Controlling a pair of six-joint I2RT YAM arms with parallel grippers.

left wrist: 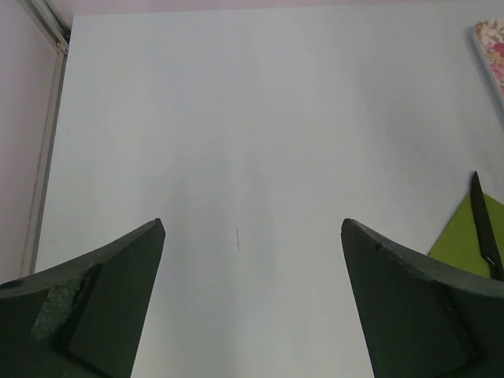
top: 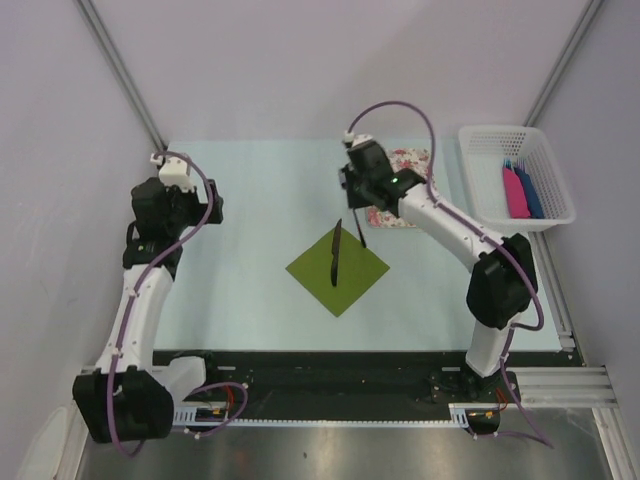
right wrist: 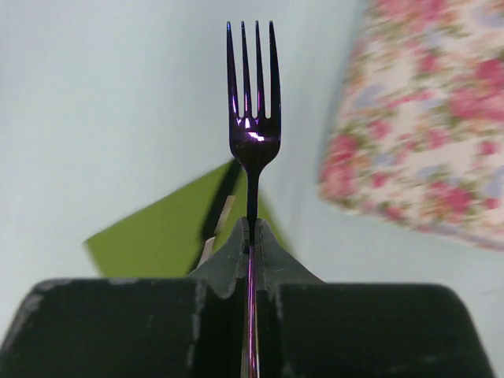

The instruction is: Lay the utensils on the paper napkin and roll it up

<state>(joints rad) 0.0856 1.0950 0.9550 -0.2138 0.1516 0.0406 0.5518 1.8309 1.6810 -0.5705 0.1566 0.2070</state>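
Fork (right wrist: pixel 253 118): clamped by its handle in the right pincer (right wrist: pixel 252 227), tines pointing away from it. Paper napkin (top: pixel 337 268): lying flat, below and ahead of that pincer, with one dark utensil (top: pixel 335 255) on it, probably a knife. Left pincer (left wrist: pixel 252 228): wide, empty, well aside. Outstanding: lay the fork down, roll the napkin.

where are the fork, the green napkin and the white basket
fork (right wrist: pixel 253 146): right wrist view, on the base of its tines
paper napkin (top: pixel 362 270): top external view, on the bare right part of the sheet
white basket (top: pixel 485 180): top external view, on the bare left part of its floor
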